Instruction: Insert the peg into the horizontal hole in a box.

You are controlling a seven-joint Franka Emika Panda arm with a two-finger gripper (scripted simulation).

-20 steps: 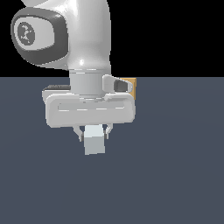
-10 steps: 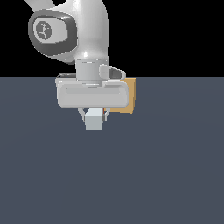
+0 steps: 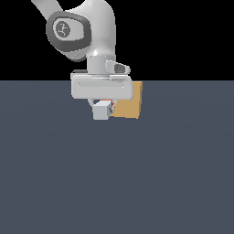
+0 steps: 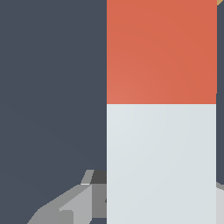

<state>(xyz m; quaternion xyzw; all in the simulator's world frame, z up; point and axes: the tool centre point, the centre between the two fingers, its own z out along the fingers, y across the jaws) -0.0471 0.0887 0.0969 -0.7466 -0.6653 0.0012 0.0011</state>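
The peg [image 3: 101, 111] shows end-on in the exterior view, its pale grey end toward the camera and a sliver of orange behind it. My gripper [image 3: 102, 104] is shut on the peg and holds it off the floor. In the wrist view the peg [image 4: 161, 131] fills much of the picture, pale near the fingers [image 4: 70, 205] and orange-red farther out. The tan box [image 3: 128, 104] stands just behind the gripper, toward the exterior view's right. My hand covers part of the box's face, and the hole is hidden. A tiny tan corner of the box [image 4: 220, 2] shows past the peg's orange end.
A flat dark grey-blue floor [image 3: 117, 183] spreads all around. The white arm [image 3: 87, 32] rises above the gripper against a black background.
The arm has carried the peg up and toward the exterior view's right, closer to the box. More of the box's tan face shows beside the hand now.
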